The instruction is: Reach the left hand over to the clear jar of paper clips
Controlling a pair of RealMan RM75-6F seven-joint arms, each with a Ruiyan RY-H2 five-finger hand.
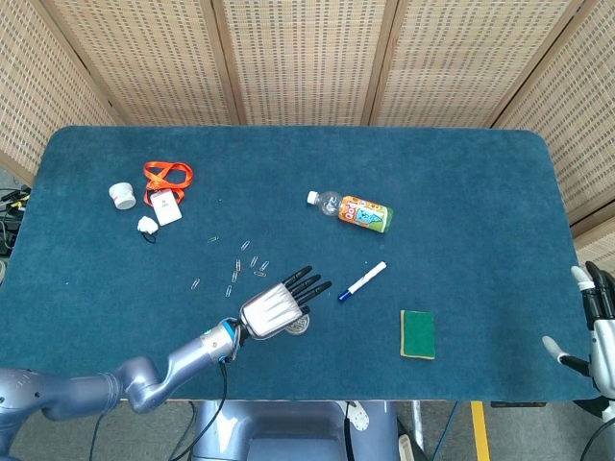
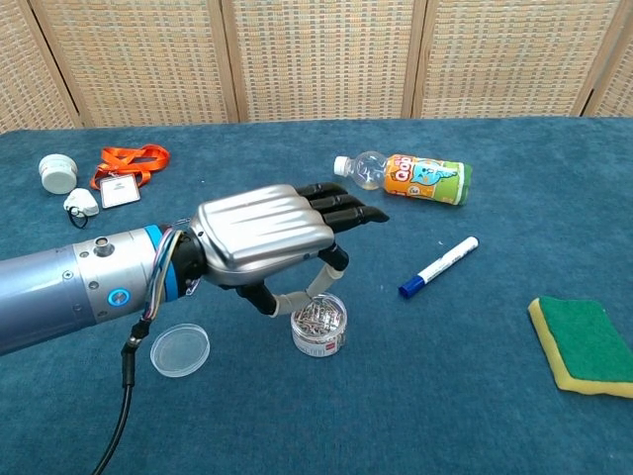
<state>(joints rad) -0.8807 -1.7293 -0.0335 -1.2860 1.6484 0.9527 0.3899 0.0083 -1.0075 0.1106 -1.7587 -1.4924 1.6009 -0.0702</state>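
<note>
The clear jar of paper clips [image 2: 318,325] stands lidless near the table's front middle; the head view shows only a sliver of the jar [image 1: 299,329] under the hand. My left hand [image 2: 269,237] hovers just above and left of it, fingers spread toward the right, thumb dipping near the rim, holding nothing. In the head view the left hand [image 1: 278,305] covers most of the jar. My right hand [image 1: 602,327] stays at the far right table edge, fingers apart and empty.
The jar's clear lid [image 2: 179,349] lies left of the jar. Loose paper clips [image 1: 240,264] are scattered behind the hand. A blue marker [image 2: 438,266], a juice bottle [image 2: 410,179], a green sponge [image 2: 584,343], an orange lanyard with badge [image 2: 127,171] and a white cap [image 2: 56,172] lie around.
</note>
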